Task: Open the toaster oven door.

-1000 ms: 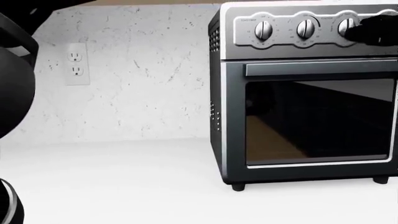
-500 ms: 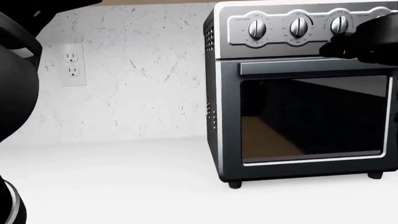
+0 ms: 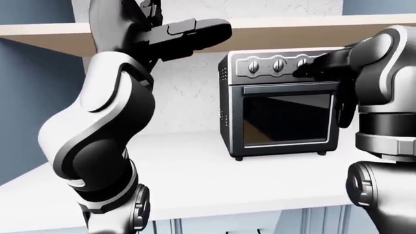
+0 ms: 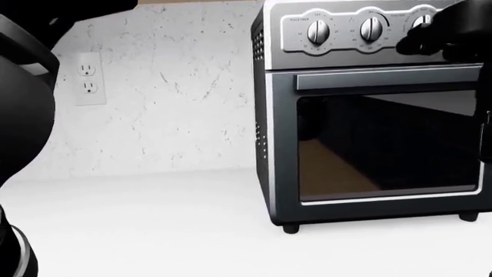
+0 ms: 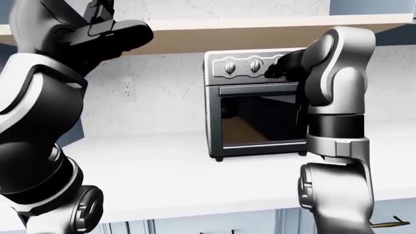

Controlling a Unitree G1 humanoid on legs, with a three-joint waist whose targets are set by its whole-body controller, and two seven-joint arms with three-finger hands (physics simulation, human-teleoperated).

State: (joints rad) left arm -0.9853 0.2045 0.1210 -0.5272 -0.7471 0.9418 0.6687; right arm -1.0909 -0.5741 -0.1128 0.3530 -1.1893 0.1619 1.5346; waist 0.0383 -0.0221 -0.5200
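Black right hand (image 4: 444, 39), grip unclear, apparently touching toaster oven (image 4: 369, 144) knob panel.

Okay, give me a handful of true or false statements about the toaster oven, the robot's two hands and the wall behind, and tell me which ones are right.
1. The glass door of the silver and black toaster oven is shut. True.
2. The robot's black right hand is at the oven's control panel, just above the door's bar handle. True.
3. The robot's left hand rests on the white countertop. False: it is raised up near the wooden shelf.
4. A white wall outlet sits left of the oven in the head view. True.
5. The oven hangs under the shelf. False: it stands on the countertop.
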